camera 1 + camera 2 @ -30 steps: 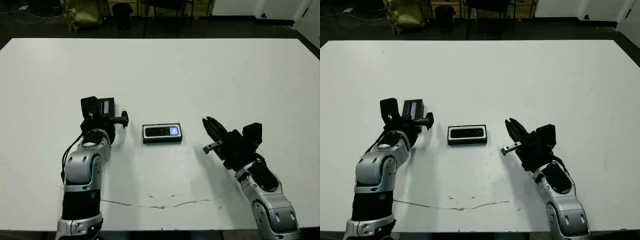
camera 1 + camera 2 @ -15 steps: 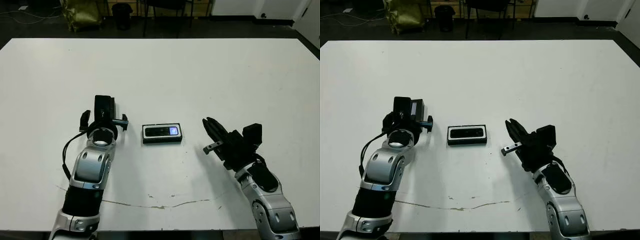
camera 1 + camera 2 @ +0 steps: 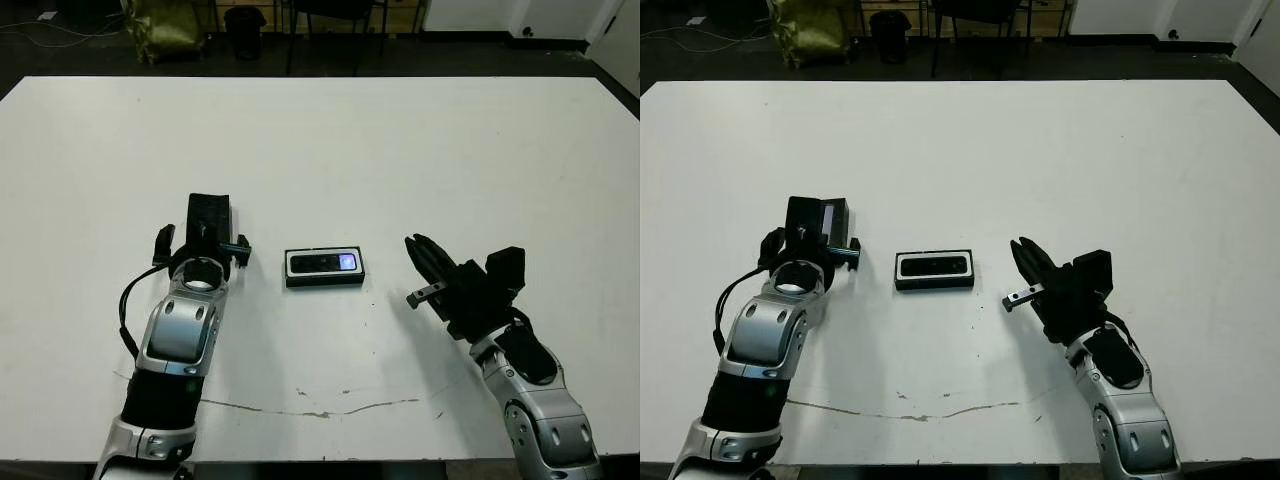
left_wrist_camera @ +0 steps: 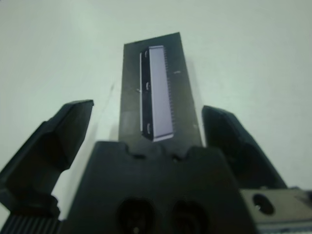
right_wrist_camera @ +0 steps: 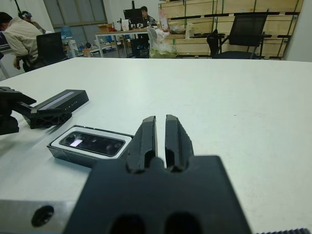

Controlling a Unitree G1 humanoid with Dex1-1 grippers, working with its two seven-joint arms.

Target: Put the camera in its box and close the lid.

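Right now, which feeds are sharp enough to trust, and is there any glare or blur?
Left eye view: sharp, evenly lit; a bluish glint on the camera in the box. Left wrist view: soft and greenish, left pincer blurred, the lid clearer. Right wrist view: right pincer and box sharp.

Black lid point(image 4: 155, 92) with lavender stripe; black camera point(image 3: 324, 263) in white-lined box point(image 3: 291, 281).

No text, label or number is legible on anything here.
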